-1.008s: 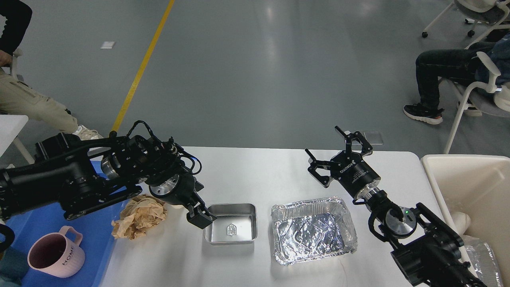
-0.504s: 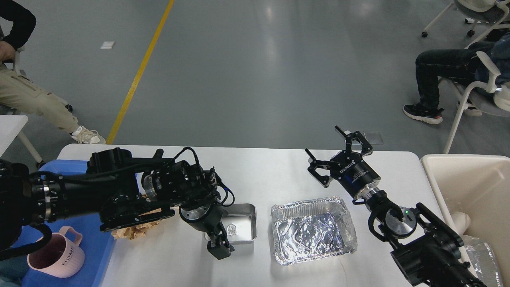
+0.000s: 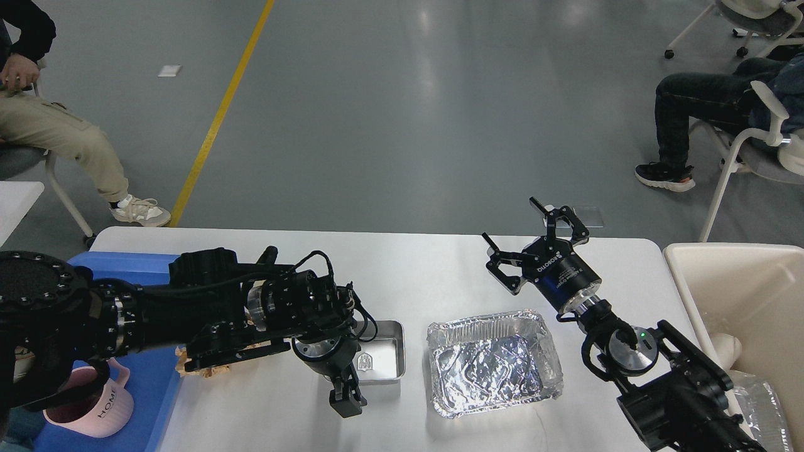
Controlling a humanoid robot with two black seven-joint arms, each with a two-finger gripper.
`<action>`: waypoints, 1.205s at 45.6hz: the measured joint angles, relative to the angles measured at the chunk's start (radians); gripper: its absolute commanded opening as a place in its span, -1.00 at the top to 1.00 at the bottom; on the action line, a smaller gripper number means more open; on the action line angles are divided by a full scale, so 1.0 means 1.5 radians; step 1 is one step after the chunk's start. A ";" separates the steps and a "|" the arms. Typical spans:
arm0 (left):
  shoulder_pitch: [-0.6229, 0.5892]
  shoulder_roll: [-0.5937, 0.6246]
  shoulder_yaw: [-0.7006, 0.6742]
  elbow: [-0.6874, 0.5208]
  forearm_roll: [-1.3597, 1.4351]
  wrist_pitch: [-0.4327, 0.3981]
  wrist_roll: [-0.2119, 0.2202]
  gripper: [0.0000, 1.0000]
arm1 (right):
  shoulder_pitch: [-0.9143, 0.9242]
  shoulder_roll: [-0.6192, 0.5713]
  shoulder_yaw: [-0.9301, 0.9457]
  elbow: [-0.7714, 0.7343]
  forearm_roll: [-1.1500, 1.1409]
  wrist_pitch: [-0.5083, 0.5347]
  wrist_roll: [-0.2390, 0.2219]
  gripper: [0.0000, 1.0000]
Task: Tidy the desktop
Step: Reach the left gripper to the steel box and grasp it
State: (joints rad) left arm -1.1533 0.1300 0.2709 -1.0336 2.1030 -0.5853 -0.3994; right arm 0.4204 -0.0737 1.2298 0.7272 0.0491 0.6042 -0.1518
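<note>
Left gripper (image 3: 345, 402) moved nearer, possibly closed, desktop (image 3: 440, 263) lengthwise left-right

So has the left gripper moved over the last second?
Yes. The left gripper moved toward the near edge, from the steel tray's far-left corner to its near-left corner.

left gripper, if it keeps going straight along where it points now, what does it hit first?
The left gripper points down, near the front left corner of the steel tray. It would likely meet the bare desktop first; depth is unclear, so the tray's rim is possible.
</note>
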 measured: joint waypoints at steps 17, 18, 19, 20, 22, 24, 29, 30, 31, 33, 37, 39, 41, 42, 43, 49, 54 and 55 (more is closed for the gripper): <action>0.004 -0.035 0.020 0.041 0.000 0.020 -0.003 -0.43 | -0.001 0.000 0.000 0.000 0.001 0.000 0.000 -1.00; 0.004 -0.035 0.023 0.041 0.000 0.020 -0.003 -0.41 | -0.001 0.000 0.000 0.000 0.001 0.000 0.000 -1.00; 0.003 -0.035 0.028 0.042 0.000 0.020 -0.003 -0.38 | -0.001 0.000 0.000 0.000 0.001 0.000 0.000 -1.00; 0.002 -0.035 0.031 0.042 0.000 0.020 -0.003 -0.35 | -0.001 0.000 0.000 0.000 0.001 0.000 0.000 -1.00; 0.001 -0.035 0.037 0.044 0.000 0.020 -0.004 -0.27 | -0.001 0.000 0.000 0.000 0.001 0.001 0.000 -1.00; 0.001 -0.035 0.040 0.045 0.000 0.020 -0.007 -0.17 | -0.001 0.000 0.000 0.000 0.001 0.001 0.000 -1.00; 0.001 -0.036 0.046 0.047 0.011 0.019 -0.016 0.27 | -0.001 0.000 0.000 0.000 0.001 0.001 0.000 -1.00; 0.001 -0.036 0.046 0.047 0.015 0.019 -0.017 0.31 | -0.001 0.000 0.000 0.000 0.001 0.001 0.000 -1.00; 0.001 -0.036 0.047 0.047 0.018 0.019 -0.018 0.33 | -0.001 0.000 0.000 0.000 0.001 0.001 0.000 -1.00; 0.002 -0.036 0.047 0.048 0.022 0.019 -0.020 0.46 | -0.001 0.000 0.000 0.000 0.001 0.001 0.000 -1.00; 0.003 -0.036 0.047 0.052 0.026 0.018 -0.025 0.63 | -0.001 0.000 0.000 0.000 0.001 0.001 0.000 -1.00; 0.003 -0.036 0.047 0.053 0.026 0.018 -0.027 0.73 | -0.001 0.000 0.000 0.000 0.001 0.001 0.000 -1.00; 0.003 -0.036 0.047 0.054 0.026 0.018 -0.029 0.78 | -0.001 0.000 0.000 0.000 0.001 0.001 0.000 -1.00; 0.003 -0.036 0.047 0.054 0.027 0.018 -0.030 0.79 | -0.001 0.000 0.000 0.000 0.001 0.001 0.000 -1.00; 0.003 -0.036 0.047 0.054 0.027 0.018 -0.030 0.82 | -0.002 0.000 0.000 0.000 0.001 0.001 0.000 -1.00; 0.001 -0.036 0.047 0.054 0.027 0.018 -0.032 0.97 | -0.005 0.000 0.000 0.000 0.001 0.001 0.000 -1.00; 0.000 -0.035 0.047 0.054 0.028 0.018 -0.034 0.99 | -0.005 0.000 0.000 0.000 0.001 0.001 0.000 -1.00; -0.001 -0.035 0.047 0.055 0.028 0.018 -0.036 1.00 | -0.005 0.000 0.000 0.000 0.001 0.001 0.000 -1.00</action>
State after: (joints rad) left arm -1.1551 0.0778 0.3417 -0.9517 2.1448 -0.5582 -0.4531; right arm 0.4127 -0.0736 1.2303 0.7272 0.0499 0.6059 -0.1516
